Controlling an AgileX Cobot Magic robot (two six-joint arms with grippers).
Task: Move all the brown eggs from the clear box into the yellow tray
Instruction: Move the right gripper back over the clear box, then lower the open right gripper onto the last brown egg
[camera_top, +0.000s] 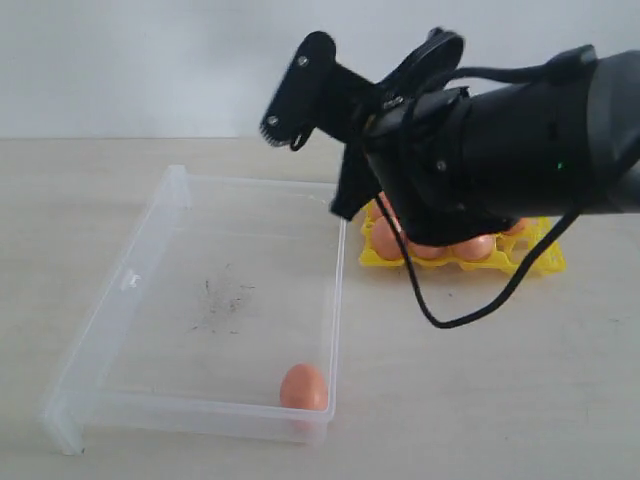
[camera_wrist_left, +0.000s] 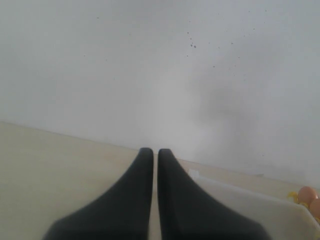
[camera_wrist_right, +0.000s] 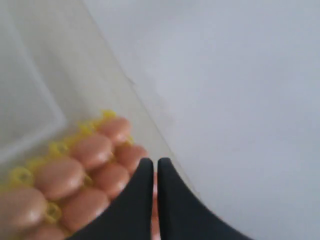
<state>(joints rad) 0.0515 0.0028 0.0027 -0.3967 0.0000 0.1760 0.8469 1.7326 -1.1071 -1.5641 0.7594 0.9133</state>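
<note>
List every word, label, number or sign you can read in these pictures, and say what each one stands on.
None: no view shows any readable text.
Faint mark on the left wall of the clear box: too small to read.
Dark specks on the box floor: scattered marks, not letters.
Yellow tray: no lettering visible.

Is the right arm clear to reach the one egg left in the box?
Probably yes. The egg lies alone near a corner of the box, which is open-topped, with nothing over it. The right gripper is up by the tray and shut, so it would need to open first.
</note>
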